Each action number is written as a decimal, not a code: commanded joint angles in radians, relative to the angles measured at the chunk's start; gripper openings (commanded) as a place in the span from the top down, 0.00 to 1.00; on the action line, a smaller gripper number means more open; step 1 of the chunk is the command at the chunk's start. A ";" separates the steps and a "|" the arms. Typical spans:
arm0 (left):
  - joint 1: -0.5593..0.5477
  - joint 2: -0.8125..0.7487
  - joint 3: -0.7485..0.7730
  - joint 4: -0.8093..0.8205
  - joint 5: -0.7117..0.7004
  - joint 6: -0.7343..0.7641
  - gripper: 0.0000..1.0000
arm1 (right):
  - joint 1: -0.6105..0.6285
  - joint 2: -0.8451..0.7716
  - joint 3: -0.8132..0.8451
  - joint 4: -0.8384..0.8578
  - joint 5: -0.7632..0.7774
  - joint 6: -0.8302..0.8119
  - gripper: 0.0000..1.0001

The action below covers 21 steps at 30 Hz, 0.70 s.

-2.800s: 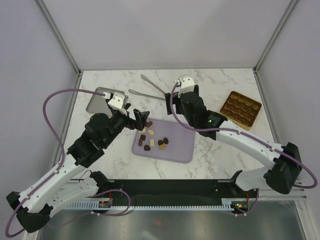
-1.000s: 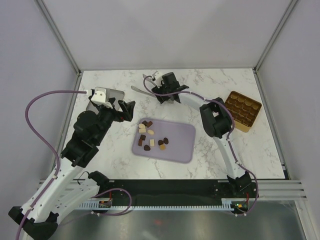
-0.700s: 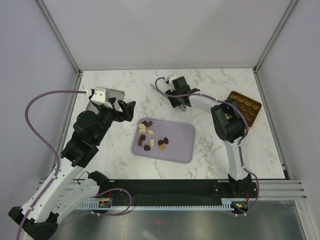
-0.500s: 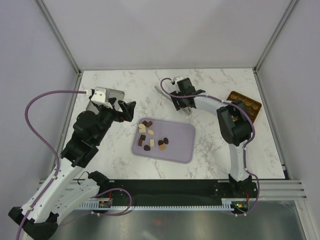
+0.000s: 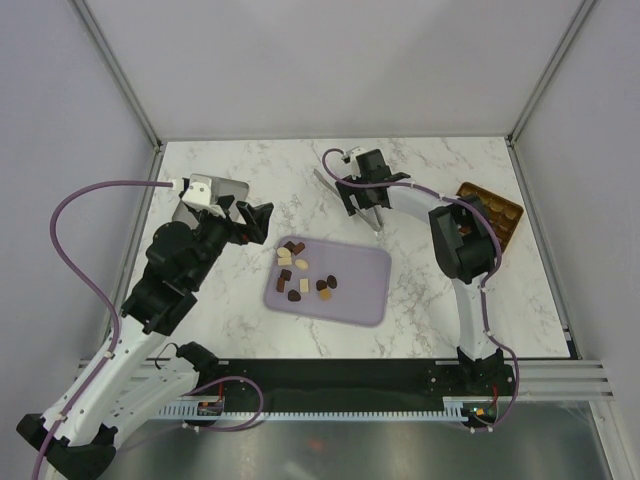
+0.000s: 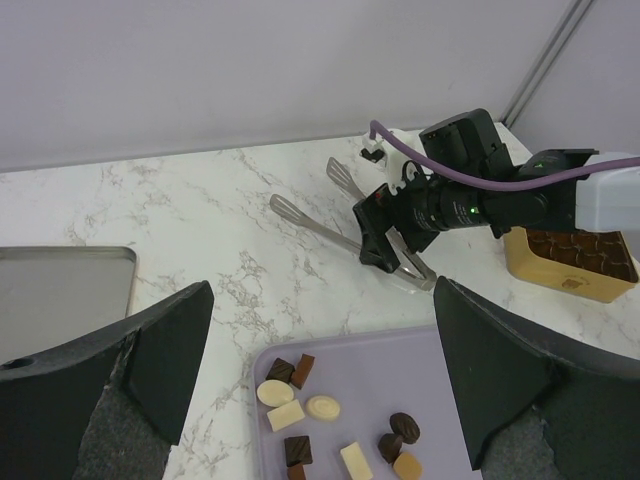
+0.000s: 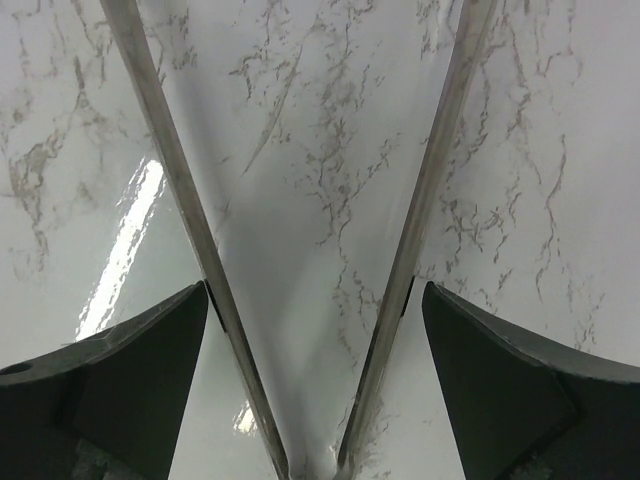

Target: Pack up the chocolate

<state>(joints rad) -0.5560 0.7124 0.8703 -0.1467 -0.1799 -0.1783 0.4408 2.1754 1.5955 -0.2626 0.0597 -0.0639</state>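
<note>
A: Top view. Chocolate (image 5: 300, 278) lying loose on lilac tray (image 5: 362, 300), mid-table. Gold box (image 5: 498, 212) at right edge, partly hidden behind right arm. Anything packed?

B: Nothing visibly carried across; box cells too small to read. Right gripper (image 5: 362, 198) low over metal tongs (image 5: 325, 180), behind the tray. Left gripper (image 5: 255, 220) spread wide and empty, between grey tray (image 5: 200, 190) and lilac tray.

A: Left wrist view?

B: Same count of things. Dark, brown and cream pieces clustered at the tray's left end, well apart from the box. Left jaws wide, nothing held between them.

A: Right wrist view?

B: Jaws wide apart, straddling the tongs. Both tong arms run in a V just inside the fingers (image 7: 120, 380). Contact not resolvable; no squeeze evident, so logged as open, not gripping.

A: Progress?

B: Judged at the very start. Tongs not yet secured, every piece left to move.
</note>
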 commanded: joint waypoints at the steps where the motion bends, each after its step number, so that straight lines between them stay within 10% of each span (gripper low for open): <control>1: 0.005 -0.008 0.007 0.044 0.002 -0.024 0.01 | -0.007 0.060 0.067 0.013 -0.014 -0.027 0.04; 21: 0.005 0.007 0.006 0.042 -0.033 -0.007 0.01 | -0.013 0.008 0.181 -0.177 0.009 0.002 0.24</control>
<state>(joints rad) -0.5556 0.7136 0.8703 -0.1467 -0.1825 -0.1787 0.4316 2.2536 1.7138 -0.3279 0.0357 -0.0742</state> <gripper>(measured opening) 0.993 0.774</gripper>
